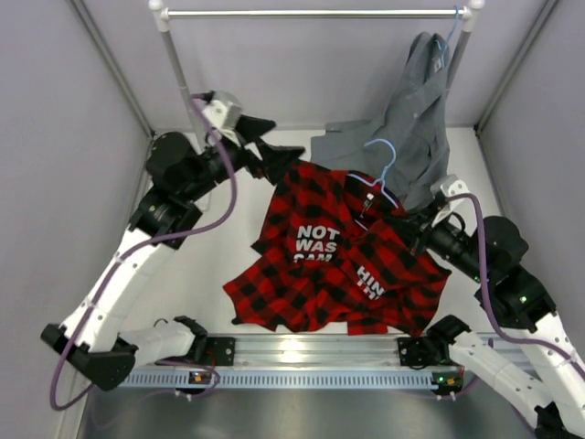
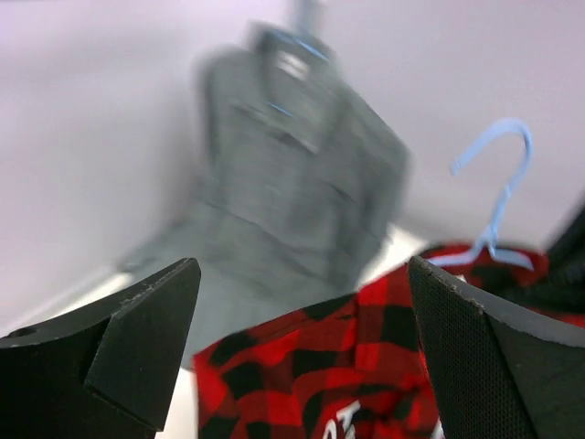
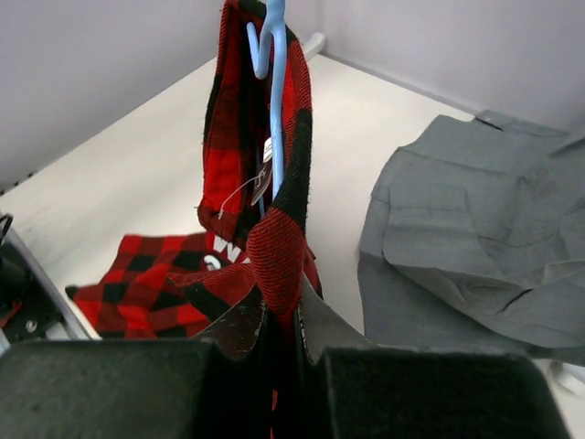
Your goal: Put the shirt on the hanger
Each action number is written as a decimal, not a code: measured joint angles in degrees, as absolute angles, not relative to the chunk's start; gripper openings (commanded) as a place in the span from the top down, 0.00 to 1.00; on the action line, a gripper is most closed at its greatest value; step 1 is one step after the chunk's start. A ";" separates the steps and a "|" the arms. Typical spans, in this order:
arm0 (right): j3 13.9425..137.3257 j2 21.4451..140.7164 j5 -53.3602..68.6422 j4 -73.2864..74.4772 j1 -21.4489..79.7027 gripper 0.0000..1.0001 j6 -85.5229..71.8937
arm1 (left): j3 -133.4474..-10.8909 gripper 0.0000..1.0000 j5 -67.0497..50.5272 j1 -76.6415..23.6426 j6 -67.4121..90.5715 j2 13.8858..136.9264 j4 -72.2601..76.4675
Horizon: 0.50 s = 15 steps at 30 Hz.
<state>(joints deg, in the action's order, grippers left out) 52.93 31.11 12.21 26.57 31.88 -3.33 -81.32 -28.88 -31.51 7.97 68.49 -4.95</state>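
Observation:
The red-and-black plaid shirt (image 1: pixel 338 256) lies crumpled mid-table, white lettering up. Its collar end is lifted at the upper right, where the light-blue hanger (image 1: pixel 382 169) stands inside it with the hook up. My right gripper (image 1: pixel 411 222) is shut on a fold of the shirt (image 3: pixel 276 251) just below the hanger (image 3: pixel 274 91); a small white tag (image 3: pixel 263 183) dangles there. My left gripper (image 1: pixel 279 139) stands open at the shirt's far left corner, holding nothing. In the left wrist view the shirt (image 2: pixel 366 357) lies beyond the open gripper (image 2: pixel 302 320), apart from its fingers (image 2: pixel 137 338), and the hanger (image 2: pixel 498 197) rises behind.
A plain grey shirt (image 1: pixel 420 101) hangs from another blue hanger on the white rail (image 1: pixel 311 13) at the back, its tail spread on the table (image 3: pixel 466 238) beside the plaid shirt. The rail's left post (image 1: pixel 178 73) stands near my left arm. Grey walls enclose the table.

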 measured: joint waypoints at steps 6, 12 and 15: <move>57.56 39.59 4.14 22.24 32.53 1.00 -9.82 | -81.71 0.02 2.42 -31.35 14.20 55.90 -10.63; 70.52 58.28 -19.11 16.49 47.72 1.00 -12.93 | -73.65 0.02 17.26 -31.31 17.06 40.42 -18.52; 83.50 72.40 -29.58 13.54 53.82 1.00 -11.53 | -70.46 0.02 23.81 -31.31 17.85 36.18 -25.56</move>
<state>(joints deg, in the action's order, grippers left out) 83.50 72.40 -29.58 13.54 53.82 -11.53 -70.46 23.81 -31.31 17.85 36.18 -25.56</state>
